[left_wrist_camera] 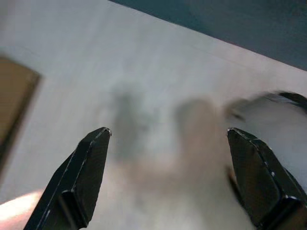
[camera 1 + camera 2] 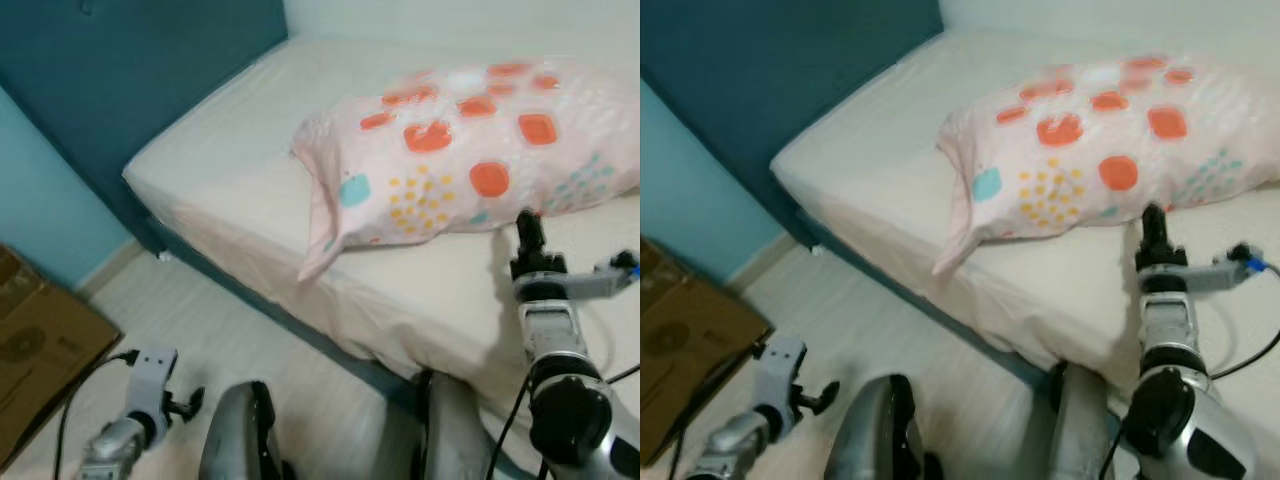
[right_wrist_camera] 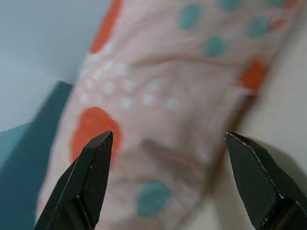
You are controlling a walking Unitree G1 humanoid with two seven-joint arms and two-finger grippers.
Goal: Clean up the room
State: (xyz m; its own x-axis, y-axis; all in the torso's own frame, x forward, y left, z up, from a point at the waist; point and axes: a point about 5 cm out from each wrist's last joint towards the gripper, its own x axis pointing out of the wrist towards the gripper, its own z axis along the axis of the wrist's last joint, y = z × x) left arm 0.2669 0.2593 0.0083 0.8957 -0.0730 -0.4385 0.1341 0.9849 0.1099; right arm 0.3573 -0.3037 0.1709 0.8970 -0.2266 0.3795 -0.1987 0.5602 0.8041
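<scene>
Bedroom corner with pale wood-look floor, light blue wall and dark teal headboard panel behind a low bed with a cream fitted sheet. On that bed, toward its far right part, a plump pale pink pillow printed with orange squares, yellow dots and teal spots, lying flat with one loose corner of its case drooping toward the bed's near edge. Just in front of the pillow, above the sheet, the right gripper, black fingers spread wide apart, nothing between them, tips close to the pillow's side. Left of the bed, on the floor by the blue wall, a flat brown cardboard box. Below the bed's near edge, low over the floor, the left gripper, fingers likewise parted and empty.
</scene>
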